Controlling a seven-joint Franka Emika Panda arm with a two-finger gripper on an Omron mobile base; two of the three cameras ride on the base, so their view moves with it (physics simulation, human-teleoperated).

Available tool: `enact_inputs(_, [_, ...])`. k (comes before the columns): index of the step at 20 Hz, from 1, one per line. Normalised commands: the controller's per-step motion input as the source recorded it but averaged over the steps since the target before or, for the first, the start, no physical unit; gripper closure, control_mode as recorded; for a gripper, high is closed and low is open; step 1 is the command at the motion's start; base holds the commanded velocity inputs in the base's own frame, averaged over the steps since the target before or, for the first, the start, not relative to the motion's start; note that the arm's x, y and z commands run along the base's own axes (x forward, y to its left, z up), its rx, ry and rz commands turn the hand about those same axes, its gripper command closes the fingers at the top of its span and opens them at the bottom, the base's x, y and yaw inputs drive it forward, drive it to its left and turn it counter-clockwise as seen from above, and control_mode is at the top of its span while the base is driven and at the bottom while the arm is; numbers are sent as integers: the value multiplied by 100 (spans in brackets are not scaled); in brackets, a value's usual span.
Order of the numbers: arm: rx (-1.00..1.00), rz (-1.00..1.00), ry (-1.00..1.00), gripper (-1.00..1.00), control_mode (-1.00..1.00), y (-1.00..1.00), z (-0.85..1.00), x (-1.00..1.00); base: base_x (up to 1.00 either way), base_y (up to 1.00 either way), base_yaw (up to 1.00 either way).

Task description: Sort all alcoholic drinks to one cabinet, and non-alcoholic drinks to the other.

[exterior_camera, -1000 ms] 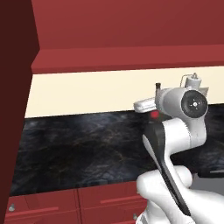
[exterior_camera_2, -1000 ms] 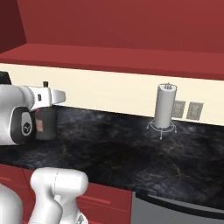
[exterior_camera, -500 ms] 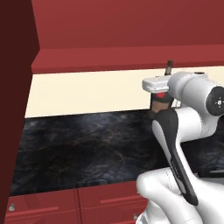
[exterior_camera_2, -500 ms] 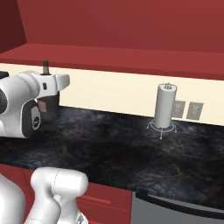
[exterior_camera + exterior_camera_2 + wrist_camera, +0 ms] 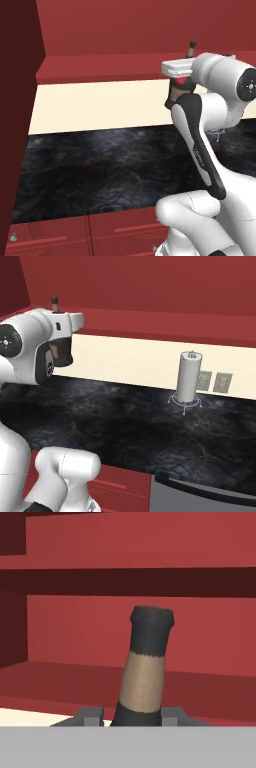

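Observation:
My gripper (image 5: pixel 132 717) is shut on the squat dark bottle (image 5: pixel 146 667), whose thin neck with a tan band rises between the fingers (image 5: pixel 89 716). In the left base view the gripper (image 5: pixel 178 82) holds the bottle (image 5: pixel 175 93) high above the counter, its neck reaching up in front of the red upper cabinet (image 5: pixel 110 30). The right base view shows the bottle (image 5: pixel 62 353) under the white hand, level with the cabinet's lower edge. An open cabinet shelf (image 5: pixel 70 674) lies straight ahead in the hand view. The slim green bottle, the clear-blue bottle and the carton are out of view.
A black marble counter (image 5: pixel 100 160) runs below, with red drawers (image 5: pixel 75 235) under it. A grey cylinder on a wire stand (image 5: pixel 189 378) stands at the back wall beside two outlets (image 5: pixel 213 382). A dark red panel (image 5: pixel 17 110) stands at the far left.
The arm has risen with the dark bottle, from just above the counter up to the level of the upper cabinet.

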Motion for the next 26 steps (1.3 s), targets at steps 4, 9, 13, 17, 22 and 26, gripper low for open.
enact_inputs(4, [0, 1, 0, 100, -100, 1, 50, 40, 0, 0, 0])
enact_inputs(9, [0, 0, -1, 100, -100, 11, 17, 62, 0, 0, 0])
enact_inputs(13, [0, 0, -4, 100, -100, 14, 17, 63, 0, 0, 0])
enact_inputs(17, [0, 0, -6, 100, -100, 12, 23, 60, 0, 0, 0])
enact_inputs(22, [0, 0, -5, 100, -100, 13, 11, 70, 0, 0, 0])
enact_inputs(26, [0, 0, 0, 100, -100, 10, 0, 75, 0, 0, 0])
